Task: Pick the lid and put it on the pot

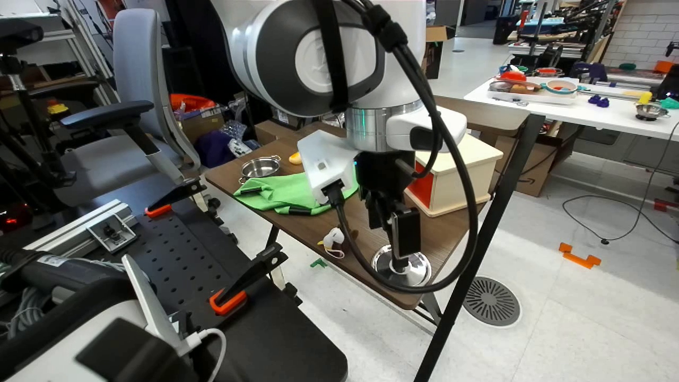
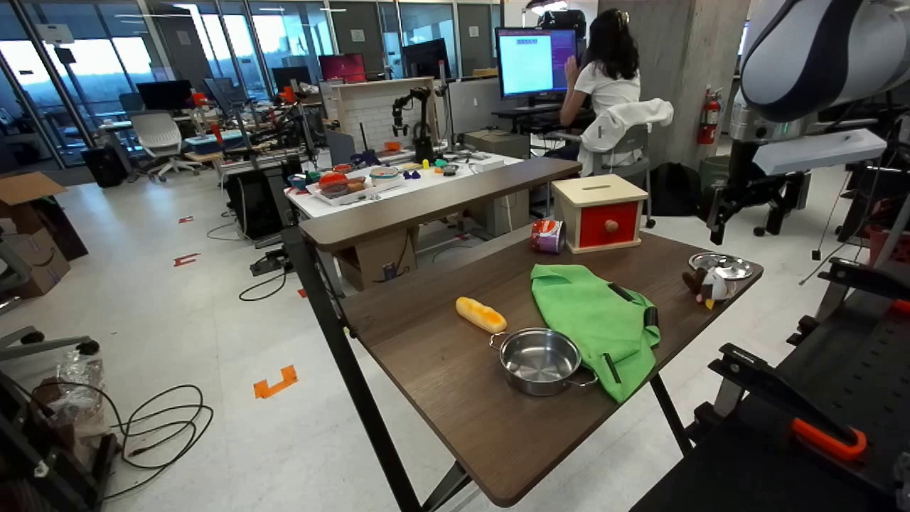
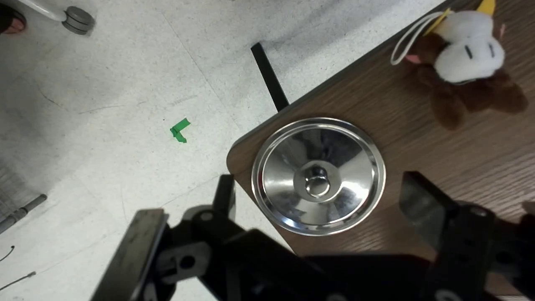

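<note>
The open pot (image 2: 540, 360) is bare inside, lid (image 3: 318, 177) well apart.

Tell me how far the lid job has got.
Done: the jaws hang over the lid. In hand: the grasp, it seems; they stand open, holding nothing. Left: lift the lid off the table and cover the pot, which stands uncovered.

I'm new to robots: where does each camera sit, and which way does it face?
In an exterior view: raised, nearer lid than pot, looking down across the table; arm fills upper middle.
In an exterior view: raised, nearer the pot, looking toward the box; arm and end effector at picture right.
In the wrist view: on the arm, looking down at the lid; spread fingers show.
Both exterior views share pot, lid, box and cloth.
</note>
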Motion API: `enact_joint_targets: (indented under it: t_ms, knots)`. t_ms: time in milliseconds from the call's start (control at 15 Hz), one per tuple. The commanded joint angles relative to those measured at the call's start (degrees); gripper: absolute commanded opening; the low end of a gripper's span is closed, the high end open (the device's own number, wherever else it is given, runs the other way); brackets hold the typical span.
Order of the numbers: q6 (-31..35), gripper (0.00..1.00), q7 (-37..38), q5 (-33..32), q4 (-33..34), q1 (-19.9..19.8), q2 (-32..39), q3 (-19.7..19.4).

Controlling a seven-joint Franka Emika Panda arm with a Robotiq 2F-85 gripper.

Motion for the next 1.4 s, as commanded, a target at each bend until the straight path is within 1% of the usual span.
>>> enact_joint_targets:
  t_ms: [0, 267, 333, 467, 1133, 1267, 1333]
  knots:
    - [1.3, 1.00, -1.2, 1.5, 3.4, 0.8, 4.1, -0.6]
    - [1.8, 1.00, -0.9, 1.4, 4.5, 1.3, 6.7, -0.8]
    - [1.4, 1.00, -1.5, 1.6, 5.4, 0.7, 7.4, -0.6]
    - [1.4, 1.00, -1.2, 1.7, 6.0, 0.8, 8.3, -0.7]
    - [1.3, 1.00, -1.1, 1.7, 8.6, 0.8, 10.2, -1.0]
    - [1.5, 1.00, -0.8, 1.4, 9.1, 1.2, 11.0, -1.6]
    - [1.6, 0.93, -0.7, 1.3, 9.5, 1.4, 11.4, -1.8]
